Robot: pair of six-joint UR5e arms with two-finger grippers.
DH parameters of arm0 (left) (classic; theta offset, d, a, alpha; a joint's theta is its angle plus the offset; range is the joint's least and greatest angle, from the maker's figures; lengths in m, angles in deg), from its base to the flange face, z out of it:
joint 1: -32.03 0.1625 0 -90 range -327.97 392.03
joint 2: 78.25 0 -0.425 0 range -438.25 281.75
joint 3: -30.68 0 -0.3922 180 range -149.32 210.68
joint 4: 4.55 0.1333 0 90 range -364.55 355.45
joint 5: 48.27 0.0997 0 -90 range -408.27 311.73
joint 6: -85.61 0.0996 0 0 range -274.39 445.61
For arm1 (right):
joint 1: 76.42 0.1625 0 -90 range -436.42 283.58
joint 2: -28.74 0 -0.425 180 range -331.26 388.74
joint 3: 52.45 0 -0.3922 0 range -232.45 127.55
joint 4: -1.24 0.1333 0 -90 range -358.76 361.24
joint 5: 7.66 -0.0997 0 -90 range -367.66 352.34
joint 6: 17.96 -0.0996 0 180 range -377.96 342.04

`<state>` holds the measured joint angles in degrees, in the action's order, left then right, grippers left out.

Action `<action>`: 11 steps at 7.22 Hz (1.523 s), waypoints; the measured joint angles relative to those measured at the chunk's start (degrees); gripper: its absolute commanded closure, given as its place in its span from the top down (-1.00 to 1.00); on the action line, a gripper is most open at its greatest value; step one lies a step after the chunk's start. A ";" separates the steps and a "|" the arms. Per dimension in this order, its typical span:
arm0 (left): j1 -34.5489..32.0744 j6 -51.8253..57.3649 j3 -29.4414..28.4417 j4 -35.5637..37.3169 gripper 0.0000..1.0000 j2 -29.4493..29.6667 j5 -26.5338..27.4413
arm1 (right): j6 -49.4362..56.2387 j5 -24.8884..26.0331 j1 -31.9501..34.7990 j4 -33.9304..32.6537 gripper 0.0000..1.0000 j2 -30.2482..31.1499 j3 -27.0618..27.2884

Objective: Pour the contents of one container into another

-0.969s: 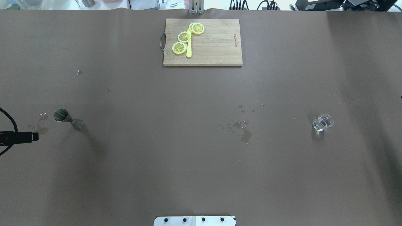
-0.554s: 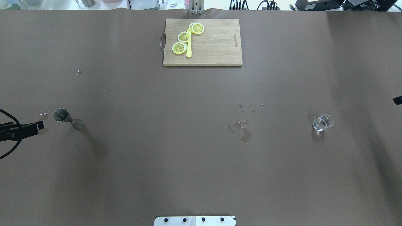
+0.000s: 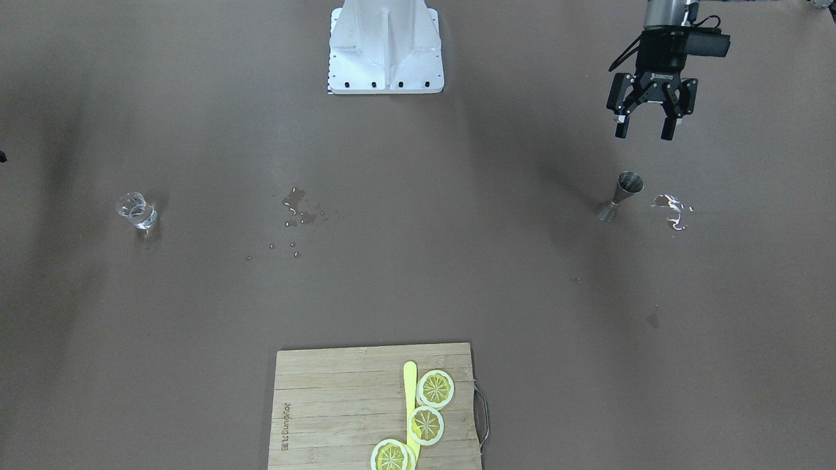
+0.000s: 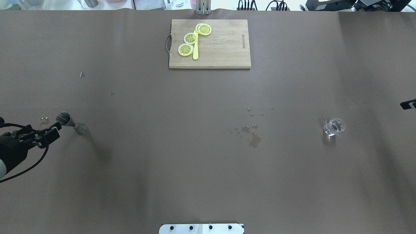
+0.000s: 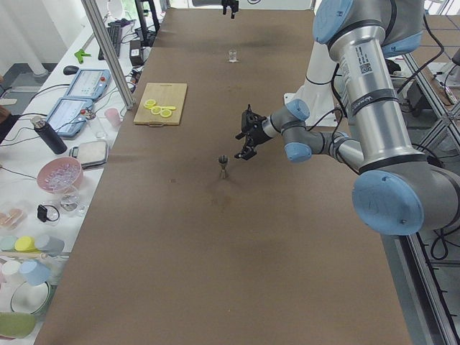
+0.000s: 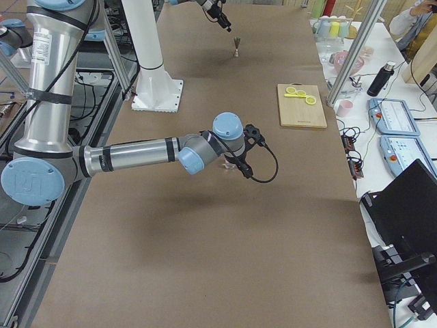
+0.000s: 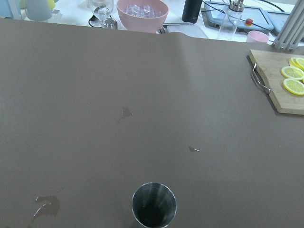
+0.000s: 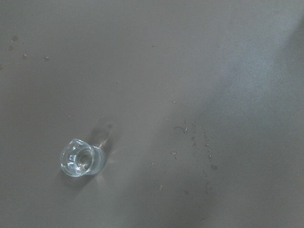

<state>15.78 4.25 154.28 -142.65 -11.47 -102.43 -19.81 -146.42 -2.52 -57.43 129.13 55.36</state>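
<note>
Where the left fingers (image 3: 667, 129) are hanging: above the tabletop (image 3: 457, 274), spread wide with nothing between them, on the left gripper (image 3: 643, 134).
Jigger (image 3: 619, 194): standing upright near those fingers, not touching them, on the side away from the robot's base; in the left wrist view its open rim is sitting low and centre, its foot cut off by the edge.
Right gripper (image 4: 408, 104): showing only as a dark sliver at the overhead view's edge; whether its fingers are spread or pressed together cannot be told.
Tumbler (image 3: 136, 210): standing well apart from the jigger, toward the right gripper but clear of it.
Wet patches (image 3: 300, 205): lying between the two vessels.
</note>
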 measured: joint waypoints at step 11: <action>8.40 -10.95 -25.87 -0.19 0.93 15.78 26.88 | -19.09 6.24 -11.82 42.77 1.00 4.63 -12.23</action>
<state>24.18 -6.71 128.41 -142.84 4.30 -75.55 -38.89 -140.18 -14.34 -14.66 133.75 43.13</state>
